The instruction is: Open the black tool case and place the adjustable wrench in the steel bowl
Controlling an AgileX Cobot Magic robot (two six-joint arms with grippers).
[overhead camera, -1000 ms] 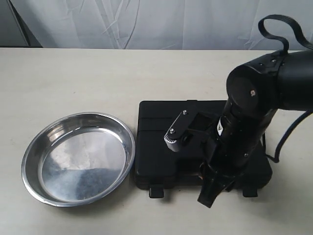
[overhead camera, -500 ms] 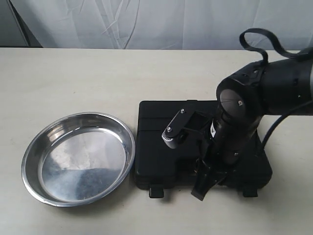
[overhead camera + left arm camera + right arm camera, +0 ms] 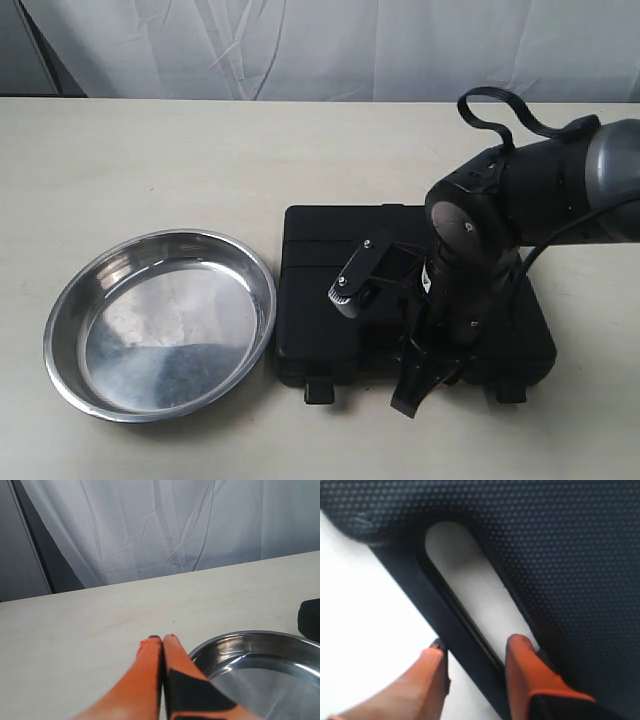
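The case (image 3: 320,290) lies shut near the bench's (image 3: 150,160) front edge, with the bowl (image 3: 160,325) just beside it toward the left edge. The right hand (image 3: 479,644) is part open astride the case's handle bar and grips nothing yet. The left hand (image 3: 162,640) is closed and empty. No wrench shows; it is likely inside. Opening is the step in hand. Next, I'd say, pinch that bar and lift the lid.

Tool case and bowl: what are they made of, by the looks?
The black tool case looks like matte moulded plastic: fine dimpled texture in the right wrist view. The steel bowl looks like polished metal, probably stainless steel: mirror-like reflections, bright rim.
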